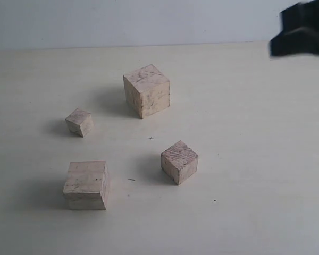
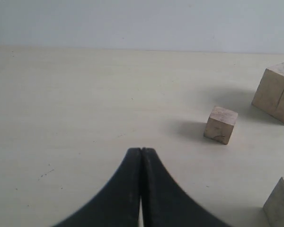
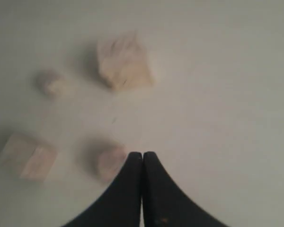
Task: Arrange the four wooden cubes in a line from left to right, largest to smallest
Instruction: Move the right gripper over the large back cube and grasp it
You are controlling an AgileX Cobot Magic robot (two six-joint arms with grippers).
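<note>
Pale wooden cubes of graded sizes lie scattered on the light table. The largest cube sits at the back middle. The smallest cube lies to its front left. A mid-large cube is at the front left and a mid-small cube stands corner-on near the centre. In the blurred right wrist view the right gripper is shut, high over the table, beside the mid-small cube. The left gripper is shut, well above bare table, apart from the smallest cube.
A black part of the right arm shows at the exterior view's top right corner. A pale wall rises behind the table's back edge. Small dark specks mark the tabletop.
</note>
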